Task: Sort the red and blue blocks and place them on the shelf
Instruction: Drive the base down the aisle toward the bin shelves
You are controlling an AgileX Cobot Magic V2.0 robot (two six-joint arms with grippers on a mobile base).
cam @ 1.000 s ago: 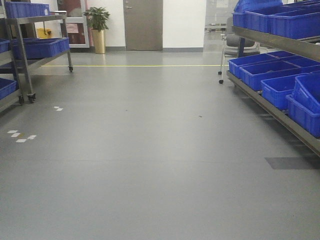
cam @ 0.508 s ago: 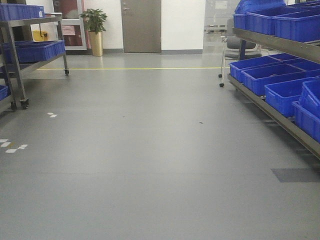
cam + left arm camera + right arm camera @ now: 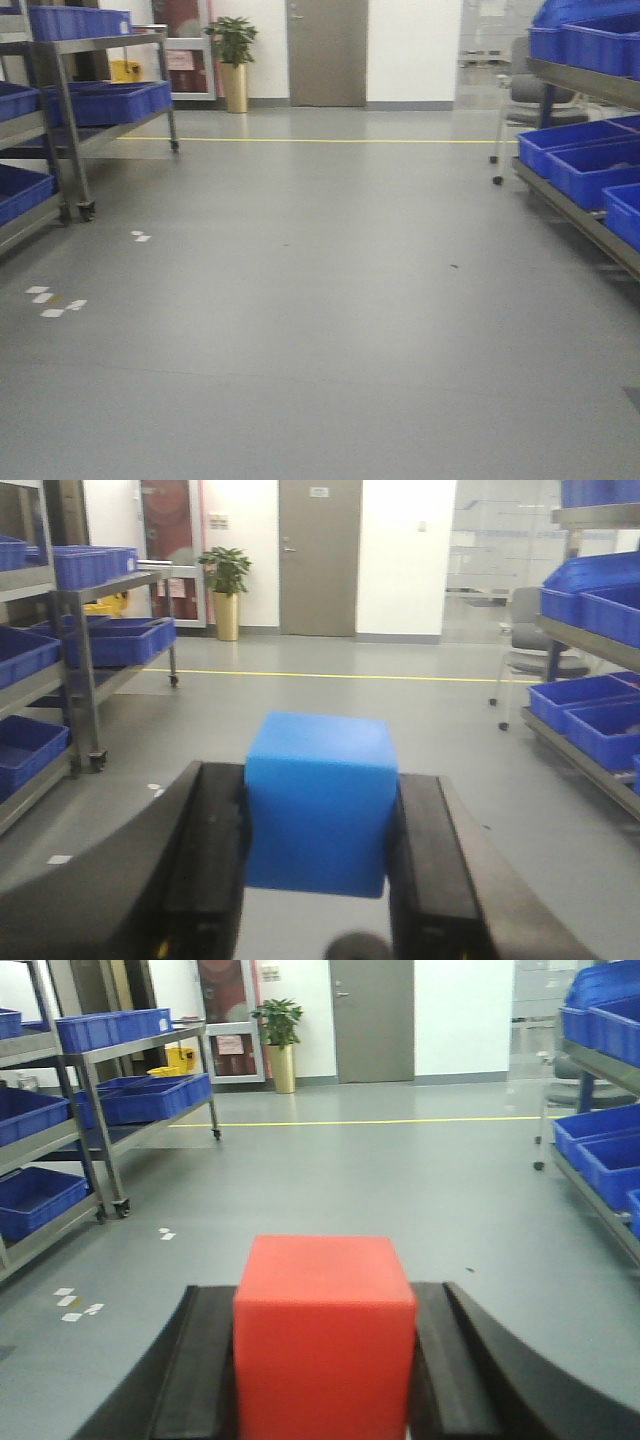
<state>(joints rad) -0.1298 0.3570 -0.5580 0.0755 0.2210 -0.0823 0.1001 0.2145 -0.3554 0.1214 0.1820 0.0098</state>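
In the left wrist view a bright blue block (image 3: 318, 780) sits squeezed between two black fingers, so my left gripper (image 3: 320, 815) is shut on it, above the grey floor. In the right wrist view my right gripper (image 3: 325, 1305) is likewise shut on a bright red block (image 3: 325, 1350). A grey steel shelf (image 3: 578, 212) with blue bins runs along the right side, also seen in the left wrist view (image 3: 590, 648). Neither gripper appears in the front view.
A wheeled steel rack (image 3: 100, 44) holding blue bins (image 3: 120, 102) stands at the left. Ahead are a grey door (image 3: 327, 52), a potted plant (image 3: 235, 62) and a yellow floor line (image 3: 320, 141). An office chair (image 3: 525, 95) stands by the shelf's far end. White tape marks (image 3: 52, 300) dot the floor.
The front view has swung left: the door and plant sit further right, more of the left rack shows, and less of the right shelf is in frame.
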